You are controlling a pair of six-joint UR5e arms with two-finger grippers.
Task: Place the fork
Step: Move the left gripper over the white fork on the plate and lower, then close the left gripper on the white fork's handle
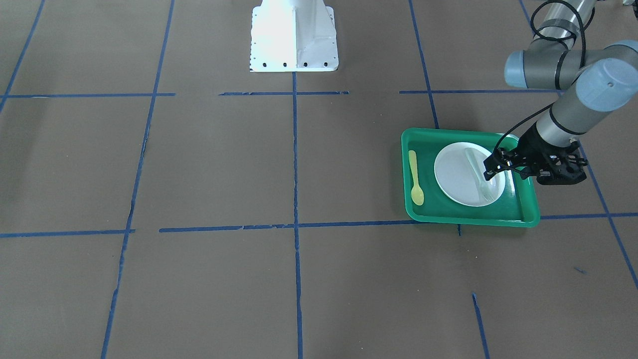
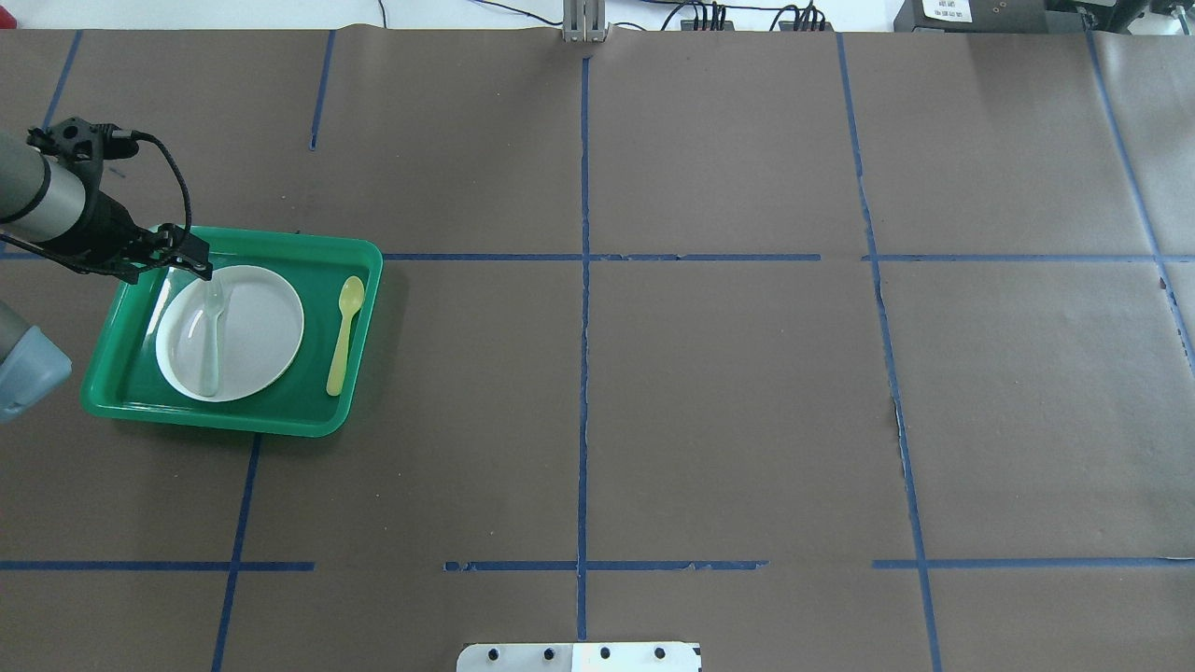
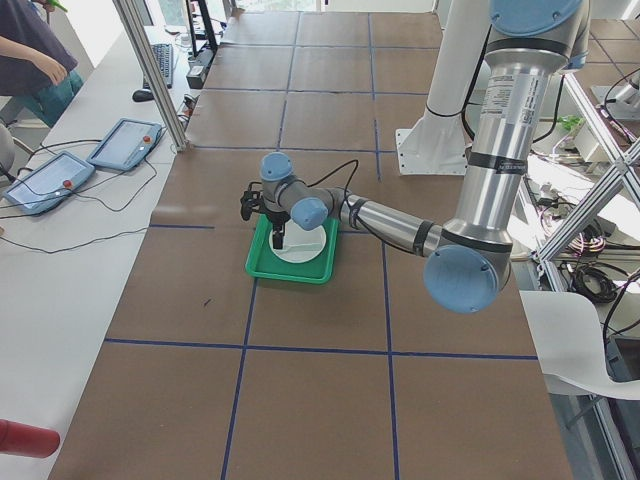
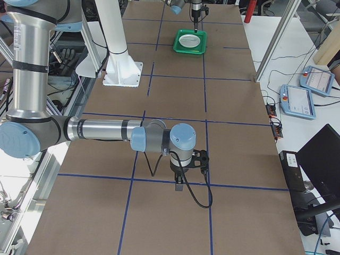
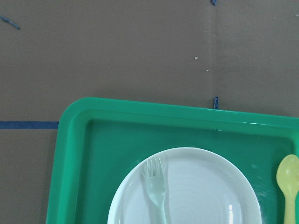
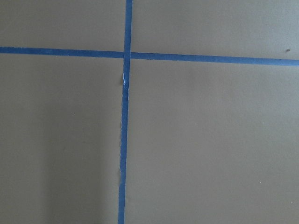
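Brown paper crossed by blue tape lines (image 1: 295, 164) covers the tabletop (image 1: 349, 164), with the white robot base (image 1: 294, 37) at its edge. Off to the side a white desk carries tablets (image 3: 125, 145), and a person (image 3: 35, 50) stands beside it. On the robot's left sits a green tray (image 1: 468, 218) holding a white plate (image 1: 458, 174). The fork (image 2: 213, 341) lies flat and free on the plate, tines pointing away from the base. A yellow spoon (image 2: 344, 336) lies in the tray just beside the plate. The left arm (image 1: 568, 117) reaches in, and the left hand (image 1: 491, 167) hangs over the plate's rim, its fingers spread and holding nothing. The right hand (image 4: 179, 186) points down over bare paper near a tape line; I cannot tell whether it is spread or closed.
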